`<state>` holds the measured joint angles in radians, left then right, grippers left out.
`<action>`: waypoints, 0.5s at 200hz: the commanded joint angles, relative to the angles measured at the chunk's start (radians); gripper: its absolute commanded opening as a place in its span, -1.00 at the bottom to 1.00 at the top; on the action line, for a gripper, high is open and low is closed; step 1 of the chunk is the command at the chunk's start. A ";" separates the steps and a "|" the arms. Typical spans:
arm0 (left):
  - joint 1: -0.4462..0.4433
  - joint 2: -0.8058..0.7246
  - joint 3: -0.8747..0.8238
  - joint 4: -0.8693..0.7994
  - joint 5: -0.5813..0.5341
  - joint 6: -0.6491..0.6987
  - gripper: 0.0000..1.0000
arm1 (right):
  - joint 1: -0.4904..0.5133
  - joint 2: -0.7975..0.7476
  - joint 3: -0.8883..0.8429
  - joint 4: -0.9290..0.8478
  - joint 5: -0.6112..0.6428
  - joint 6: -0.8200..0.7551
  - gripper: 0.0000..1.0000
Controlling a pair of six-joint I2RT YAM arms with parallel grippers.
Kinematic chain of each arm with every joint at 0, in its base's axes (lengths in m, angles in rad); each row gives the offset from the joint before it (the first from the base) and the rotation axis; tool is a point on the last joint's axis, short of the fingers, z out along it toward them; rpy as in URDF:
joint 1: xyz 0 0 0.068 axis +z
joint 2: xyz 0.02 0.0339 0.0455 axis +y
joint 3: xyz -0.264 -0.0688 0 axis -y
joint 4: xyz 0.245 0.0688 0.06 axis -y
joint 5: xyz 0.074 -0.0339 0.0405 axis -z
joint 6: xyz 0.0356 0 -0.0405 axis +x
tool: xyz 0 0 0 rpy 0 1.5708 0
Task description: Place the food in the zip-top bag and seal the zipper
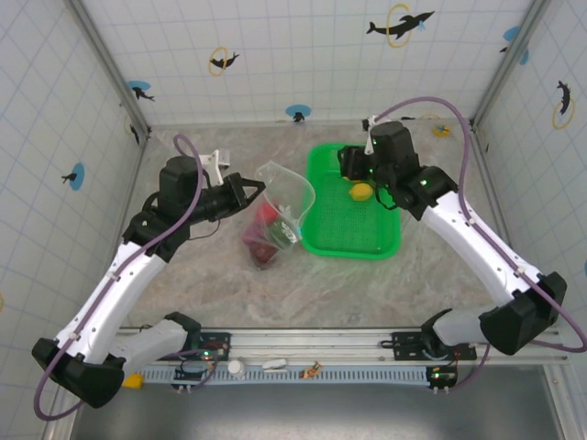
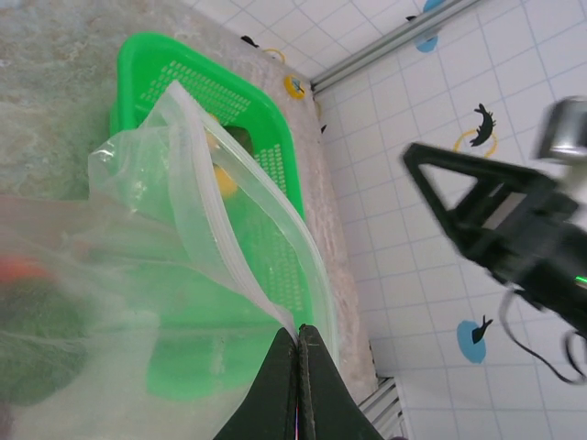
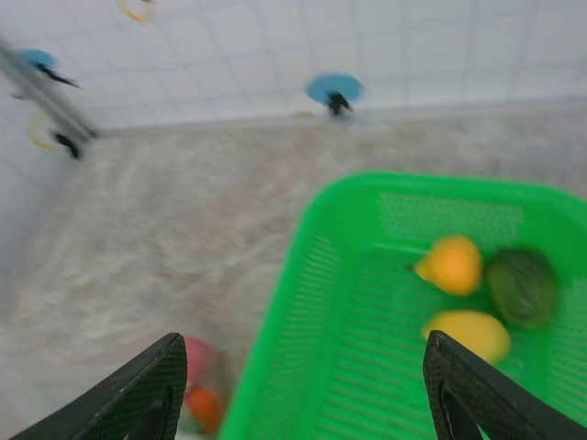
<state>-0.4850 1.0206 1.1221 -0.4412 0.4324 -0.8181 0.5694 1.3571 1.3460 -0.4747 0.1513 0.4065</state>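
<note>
Clear bag (image 2: 183, 229) rim pinched in the left gripper (image 2: 298, 332); right gripper (image 3: 303, 367) hangs open over green basket (image 3: 459, 183).

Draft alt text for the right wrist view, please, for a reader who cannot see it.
The open right gripper hangs over a green mesh basket holding three toy foods: an orange piece, a yellow piece and a dark green piece. Beyond lie a marbled table and a tiled wall.

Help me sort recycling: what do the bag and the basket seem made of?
Bag: thin clear plastic film, glossy; it creases, and green shows through it. Basket: bright green moulded plastic, likely stiff; fine perforated mesh walls.
</note>
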 commanded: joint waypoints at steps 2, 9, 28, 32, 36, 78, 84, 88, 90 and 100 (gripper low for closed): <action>0.002 -0.019 0.032 0.017 0.004 0.034 -1.00 | -0.064 0.045 -0.077 0.039 -0.021 -0.005 0.38; 0.002 -0.018 0.030 0.016 0.004 0.036 -1.00 | -0.074 0.073 -0.082 0.036 -0.008 -0.020 0.37; 0.002 -0.022 0.018 0.021 0.006 0.040 -1.00 | -0.080 0.164 -0.054 0.008 0.056 -0.064 0.35; 0.002 -0.022 0.017 0.020 0.006 0.041 -1.00 | -0.080 0.187 -0.044 0.002 0.075 -0.074 0.33; 0.003 -0.023 0.016 0.018 0.007 0.043 -1.00 | -0.080 0.210 -0.033 -0.005 0.095 -0.084 0.32; 0.002 -0.023 0.010 0.022 0.023 0.054 -1.00 | -0.125 0.460 0.133 -0.070 0.186 -0.134 0.19; 0.002 -0.023 0.008 0.023 0.023 0.052 -1.00 | -0.128 0.492 0.166 -0.086 0.212 -0.139 0.19; 0.003 -0.024 0.004 0.029 0.023 0.047 -1.00 | -0.133 0.513 0.184 -0.090 0.223 -0.146 0.20; 0.002 -0.025 0.001 0.033 0.026 0.045 -1.00 | -0.134 0.523 0.193 -0.091 0.227 -0.149 0.20; 0.002 -0.031 -0.016 0.062 0.051 0.029 -1.00 | -0.146 0.570 0.232 -0.097 0.239 -0.159 0.20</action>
<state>-0.4850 1.0153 1.1217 -0.4404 0.4377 -0.7925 0.4442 1.8507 1.4647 -0.5285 0.2970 0.2935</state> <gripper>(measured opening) 0.042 0.598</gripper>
